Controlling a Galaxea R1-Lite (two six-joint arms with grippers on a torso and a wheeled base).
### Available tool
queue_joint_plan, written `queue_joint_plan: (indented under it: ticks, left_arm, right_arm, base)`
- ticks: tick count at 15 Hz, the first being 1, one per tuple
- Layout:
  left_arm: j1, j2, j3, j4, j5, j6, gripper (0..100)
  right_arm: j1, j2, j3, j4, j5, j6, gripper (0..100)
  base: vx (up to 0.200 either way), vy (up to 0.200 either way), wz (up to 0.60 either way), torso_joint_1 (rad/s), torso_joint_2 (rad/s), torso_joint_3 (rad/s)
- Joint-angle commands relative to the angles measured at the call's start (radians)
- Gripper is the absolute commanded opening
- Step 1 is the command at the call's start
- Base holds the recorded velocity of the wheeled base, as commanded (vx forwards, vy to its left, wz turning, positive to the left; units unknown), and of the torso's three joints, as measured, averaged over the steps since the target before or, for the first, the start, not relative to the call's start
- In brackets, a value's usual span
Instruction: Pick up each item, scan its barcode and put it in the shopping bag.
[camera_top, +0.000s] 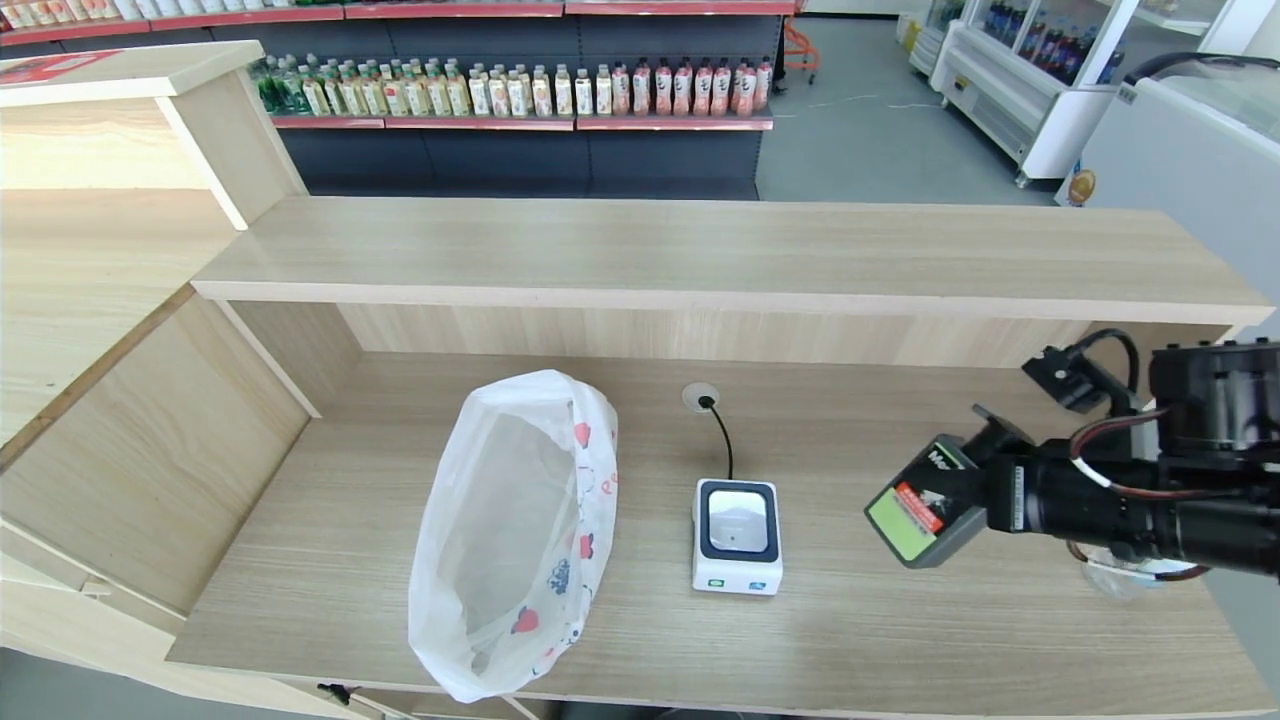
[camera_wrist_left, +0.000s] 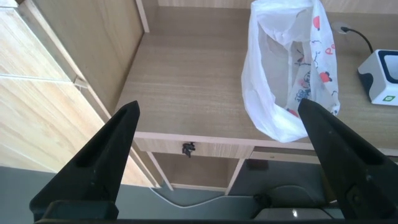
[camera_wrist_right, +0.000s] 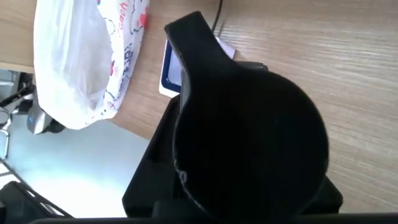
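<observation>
Bright even o/head light, soft shadows, fisheye bend at edges.

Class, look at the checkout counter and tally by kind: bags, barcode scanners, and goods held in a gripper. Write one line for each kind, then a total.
shopping bag: 1
barcode scanner: 1
boxed item held in the right gripper: 1
Total: 3
</observation>
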Motion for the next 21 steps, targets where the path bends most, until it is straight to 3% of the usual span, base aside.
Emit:
queue_joint_plan:
  ticks: [1, 6, 14, 21]
  left_arm:
    - [0.000, 0.000, 0.000, 0.000, 0.001, 0.000, 100]
    - [0.000, 0.000, 0.000, 0.000, 0.001, 0.000, 100]
    - [0.000, 0.000, 0.000, 0.000, 0.001, 0.000, 100]
    - [0.000, 0.000, 0.000, 0.000, 0.001, 0.000, 100]
  right_arm:
    - [0.072, 0.167, -0.070, -0.028, 0.002, -0.005, 0]
    - [0.151, 0.236, -0.091, -0.044, 0.003, 0.000, 0]
    - [0.194, 0.405, -0.116, -0.231, 0.002, 0.000, 0]
    - [0.240, 0.535, -0.291, -0.257, 0.000, 0.024, 0]
  base:
    - [0.000, 0.000, 0.00, 0.000, 0.00, 0.000]
    - [0.000, 0.000, 0.00, 0.000, 0.00, 0.000]
    - [0.000, 0.000, 0.00, 0.000, 0.00, 0.000]
    - [0.000, 0.000, 0.00, 0.000, 0.00, 0.000]
